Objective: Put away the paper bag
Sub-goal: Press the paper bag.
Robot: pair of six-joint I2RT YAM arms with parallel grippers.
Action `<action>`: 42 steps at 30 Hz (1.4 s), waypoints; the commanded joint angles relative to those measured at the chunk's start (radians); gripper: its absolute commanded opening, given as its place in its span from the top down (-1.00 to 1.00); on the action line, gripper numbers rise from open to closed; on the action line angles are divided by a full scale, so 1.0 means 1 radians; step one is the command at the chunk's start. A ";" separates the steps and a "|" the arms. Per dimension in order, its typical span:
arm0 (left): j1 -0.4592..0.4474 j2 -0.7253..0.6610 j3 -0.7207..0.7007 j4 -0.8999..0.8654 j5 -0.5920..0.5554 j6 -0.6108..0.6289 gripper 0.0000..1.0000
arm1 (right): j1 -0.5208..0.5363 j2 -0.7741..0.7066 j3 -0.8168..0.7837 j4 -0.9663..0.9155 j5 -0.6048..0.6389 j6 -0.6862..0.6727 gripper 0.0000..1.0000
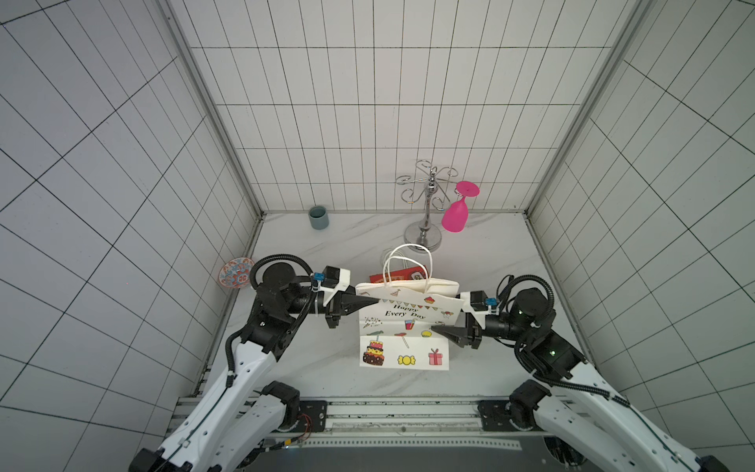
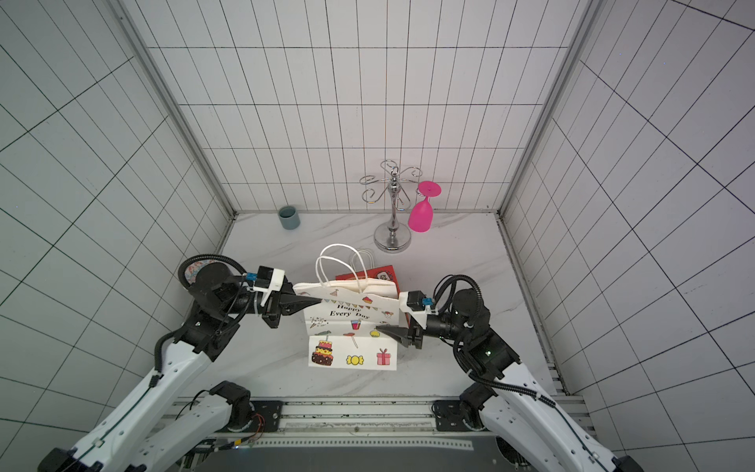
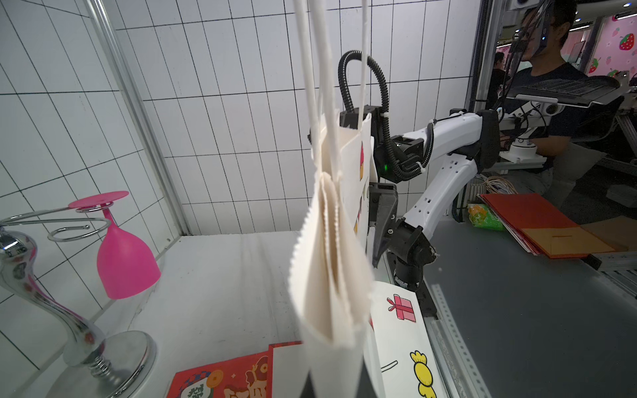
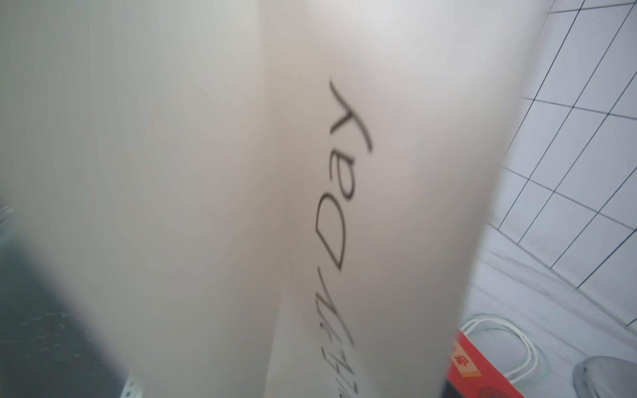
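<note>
The white paper bag (image 1: 404,323) (image 2: 351,323) with party prints and "Happy Every Day" stands mid-table. Its upper part is lifted and pressed flat, its lower panel lies on the table, and its white cord handles (image 1: 408,261) stick up. My left gripper (image 1: 374,302) (image 2: 318,301) is shut on the bag's upper left edge; the left wrist view shows the folded paper (image 3: 331,275) running between the jaws. My right gripper (image 1: 437,327) (image 2: 380,328) is at the bag's right edge, one finger lying over the printed front. The bag (image 4: 310,172) fills the right wrist view and hides the jaws.
A red bag (image 1: 398,274) (image 3: 224,379) lies flat just behind the white one. At the back stand a chrome glass rack (image 1: 425,233) with a pink glass (image 1: 455,216) hanging from it and a grey cup (image 1: 318,217). A patterned plate (image 1: 236,273) leans against the left wall.
</note>
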 commanded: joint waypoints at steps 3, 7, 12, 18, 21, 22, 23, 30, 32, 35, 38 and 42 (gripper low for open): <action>0.005 -0.022 0.057 0.039 -0.004 -0.014 1.00 | 0.013 -0.003 -0.037 -0.010 0.023 0.000 -0.59; 0.005 -0.021 0.064 0.045 0.011 -0.024 1.00 | 0.015 0.019 -0.053 -0.017 0.027 0.006 -0.72; 0.006 -0.025 0.074 0.045 -0.007 -0.023 1.00 | 0.026 0.061 -0.043 -0.005 -0.019 0.003 -0.16; 0.006 -0.021 0.075 -0.028 -0.039 0.038 1.00 | 0.027 0.028 -0.031 0.002 -0.004 0.000 -0.12; 0.006 -0.024 0.061 -0.062 -0.049 0.073 1.00 | 0.028 0.001 -0.011 0.024 0.043 0.000 -0.52; 0.007 -0.026 0.054 -0.079 -0.053 0.091 1.00 | 0.027 -0.003 0.004 0.031 0.058 -0.008 -0.55; 0.007 -0.025 0.046 -0.095 -0.058 0.111 1.00 | 0.028 -0.001 0.018 0.038 0.071 -0.012 -0.55; 0.007 -0.024 -0.017 -0.104 -0.050 0.132 1.00 | 0.027 0.057 0.134 0.057 0.042 -0.031 -0.24; 0.007 -0.028 -0.026 -0.105 -0.042 0.133 1.00 | 0.028 0.063 0.146 0.062 0.035 -0.032 -0.02; 0.007 -0.032 -0.037 -0.105 -0.043 0.137 1.00 | 0.028 0.068 0.164 0.060 0.017 -0.031 0.40; 0.005 -0.030 -0.045 -0.113 -0.046 0.144 1.00 | 0.027 0.071 0.177 0.051 -0.006 -0.032 0.62; 0.005 -0.028 -0.050 -0.118 -0.052 0.152 1.00 | 0.027 0.066 0.193 0.048 0.001 -0.028 -0.11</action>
